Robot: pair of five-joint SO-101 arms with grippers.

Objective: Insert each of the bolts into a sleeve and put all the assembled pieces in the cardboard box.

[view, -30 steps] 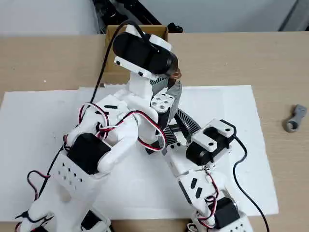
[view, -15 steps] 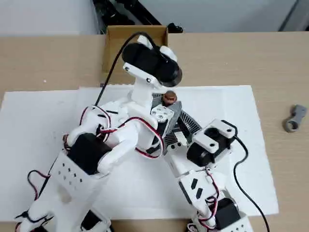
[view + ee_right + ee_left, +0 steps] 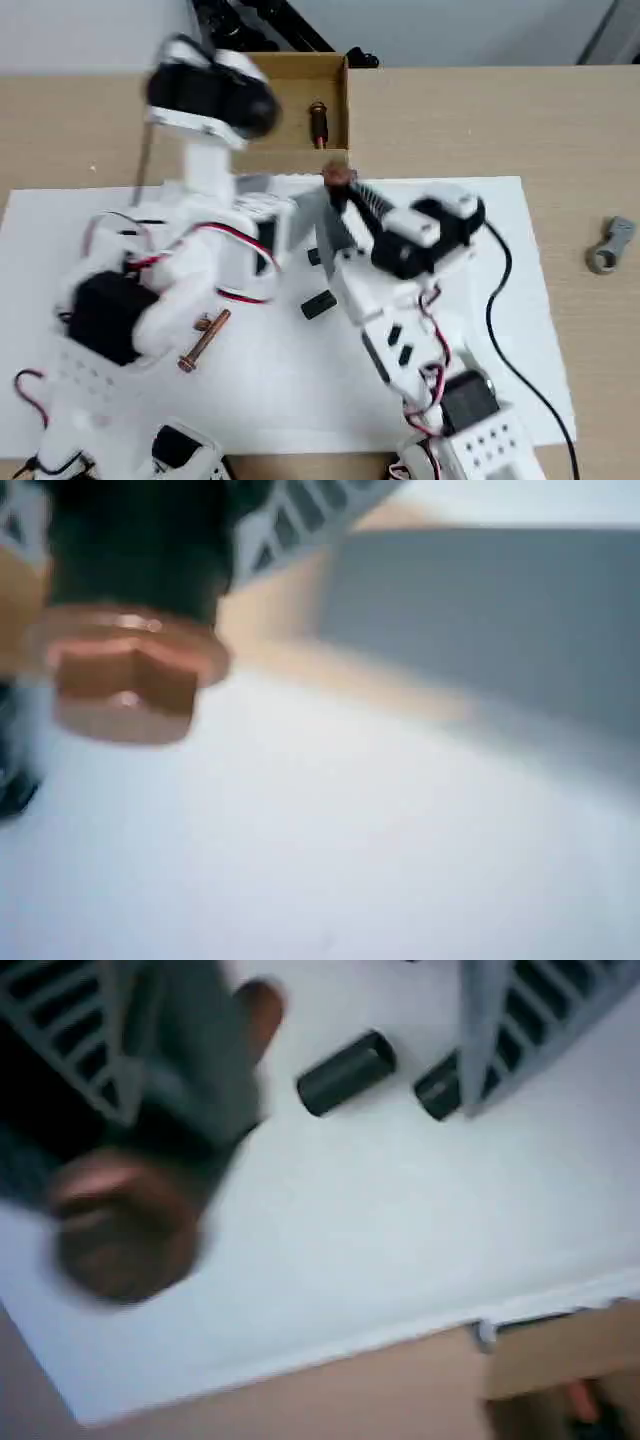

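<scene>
At the right end effector (image 3: 343, 192), clenched on a sleeved bolt (image 3: 125, 680), head toward the cardboard box (image 3: 285, 110) just short of its near wall. Inside, one finished piece (image 3: 318, 120). Farther off, left end effector (image 3: 300, 1130) released; loose bolt (image 3: 205, 340) on the white mat (image 3: 480, 300).

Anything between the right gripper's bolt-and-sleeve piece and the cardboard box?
Nothing visible. The right gripper holds the assembled piece just short of the cardboard box, at its front wall. The opening beyond is unblocked, with one finished piece lying inside.
</scene>
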